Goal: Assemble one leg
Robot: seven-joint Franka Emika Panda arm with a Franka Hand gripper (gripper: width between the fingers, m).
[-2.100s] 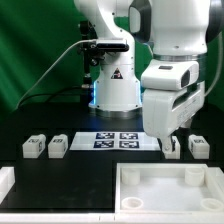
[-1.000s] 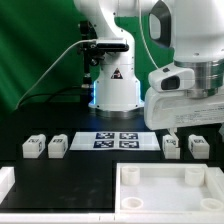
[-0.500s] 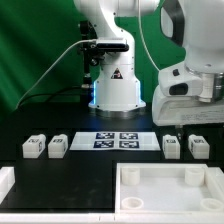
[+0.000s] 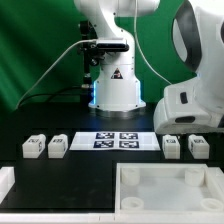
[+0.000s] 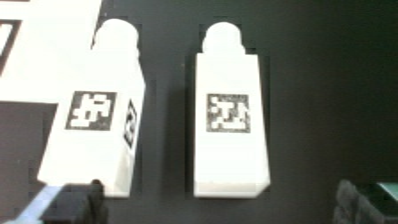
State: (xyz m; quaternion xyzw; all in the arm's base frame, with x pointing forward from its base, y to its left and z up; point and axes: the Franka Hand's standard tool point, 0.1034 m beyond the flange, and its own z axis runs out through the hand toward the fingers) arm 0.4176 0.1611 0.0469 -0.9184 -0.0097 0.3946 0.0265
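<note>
Two white block-shaped legs lie side by side on the black table at the exterior view's right [image 4: 171, 145] [image 4: 198, 146], each with a black-and-white tag. In the wrist view they are the left leg [image 5: 102, 110] and the right leg [image 5: 228, 110], pegs pointing away. Two more legs [image 4: 33, 147] [image 4: 57, 146] lie at the exterior view's left. My gripper [image 4: 188, 126] hangs above the right pair, clear of them. In the wrist view the gripper [image 5: 217, 205] is open and empty, with its dark fingertips [image 5: 63, 205] wide apart, the left one over the left leg's near end and the right one to the right of the right leg.
The marker board [image 4: 118, 139] lies between the two pairs of legs; its edge shows in the wrist view [image 5: 39, 60]. A large white square panel [image 4: 170, 172] with corner sockets lies at the front. A white block [image 4: 5, 180] sits at the front left. The robot base [image 4: 113, 85] stands behind.
The arm has swung toward the exterior view's right, still just above the right pair of legs. The legs have not moved.
</note>
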